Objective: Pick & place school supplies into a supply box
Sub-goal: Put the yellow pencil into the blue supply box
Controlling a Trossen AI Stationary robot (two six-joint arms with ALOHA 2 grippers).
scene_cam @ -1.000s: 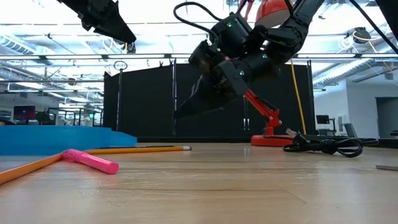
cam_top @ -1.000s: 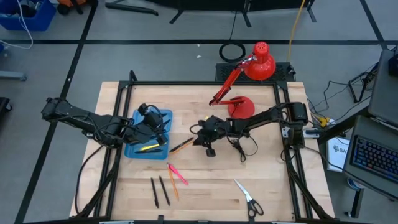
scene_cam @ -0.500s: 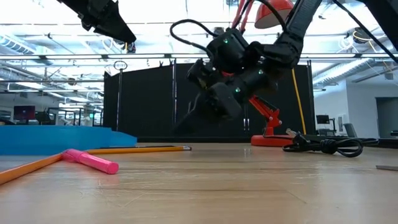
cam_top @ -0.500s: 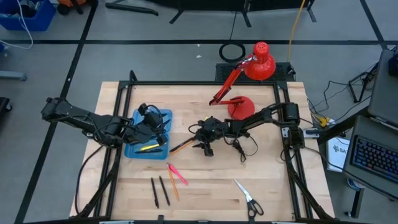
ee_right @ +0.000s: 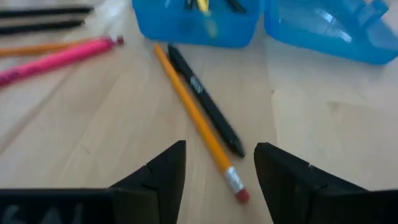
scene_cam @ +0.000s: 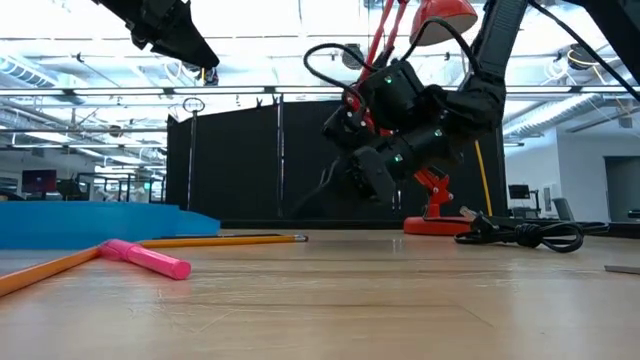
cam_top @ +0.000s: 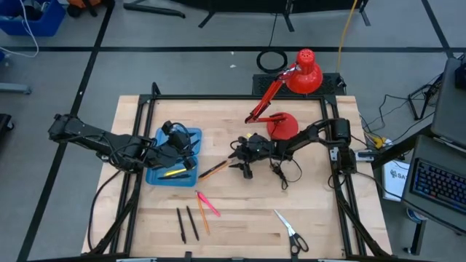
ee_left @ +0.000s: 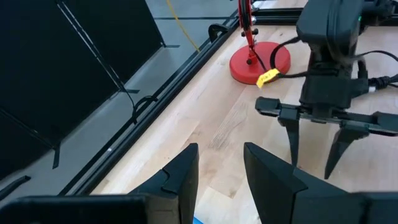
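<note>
The supply box (cam_top: 172, 156) lies open at the table's left, its lid (ee_right: 336, 30) folded out flat, a yellow pen (cam_top: 175, 173) inside. My left gripper (ee_left: 219, 152) hovers open above it. An orange pencil (ee_right: 198, 118) and a black pen (ee_right: 205, 102) lie side by side on the wood, their far ends at the box's wall. My right gripper (ee_right: 221, 148) hangs open just above the pencil's eraser end (ee_right: 236, 185), touching nothing. A pink marker (cam_top: 209, 204), two black pens (cam_top: 186, 223), another pencil (cam_top: 203, 219) and scissors (cam_top: 291, 231) lie near the front edge.
A red desk lamp (cam_top: 304, 73) stands at the back right on its round base (cam_top: 282, 126). Its black cable (cam_top: 280, 171) lies coiled beside my right arm. A black frame (cam_top: 240, 98) runs round the table.
My right gripper has sunk toward the table by the pencil and pen, tipping its fingers more level. Its fingers, together a second ago, now stand apart.
</note>
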